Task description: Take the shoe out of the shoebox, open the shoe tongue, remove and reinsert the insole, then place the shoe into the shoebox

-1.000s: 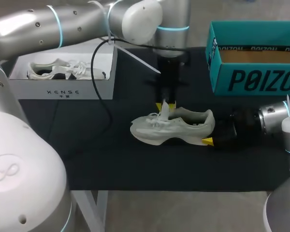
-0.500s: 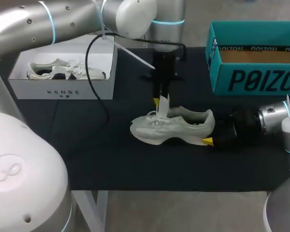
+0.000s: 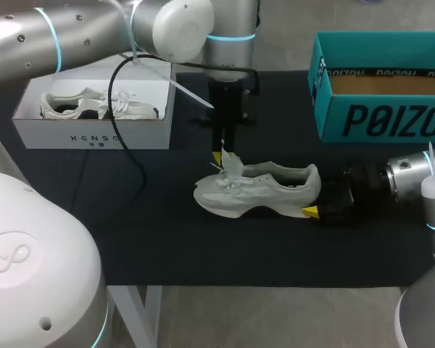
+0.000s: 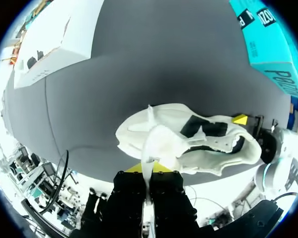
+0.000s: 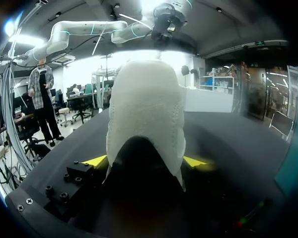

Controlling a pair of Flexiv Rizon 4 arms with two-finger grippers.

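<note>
A pale grey-white shoe stands upright on the black mat, toe to the left. My left gripper hangs over its front and is shut on the shoe tongue. In the left wrist view the tongue runs up from the shoe into the left gripper. My right gripper sits low at the heel, one yellow tip showing beneath it. The right wrist view has the shoe's heel filling the gap, both fingers of the right gripper against its sides.
A white shoebox at the back left holds a second shoe. An open teal shoebox stands at the back right. Both boxes, white and teal, show beyond the shoe in the left wrist view.
My left gripper closed on the tongue and moved left with it, drawing it toward the toe. The shoe shifted only slightly. The right arm stayed at the heel.
</note>
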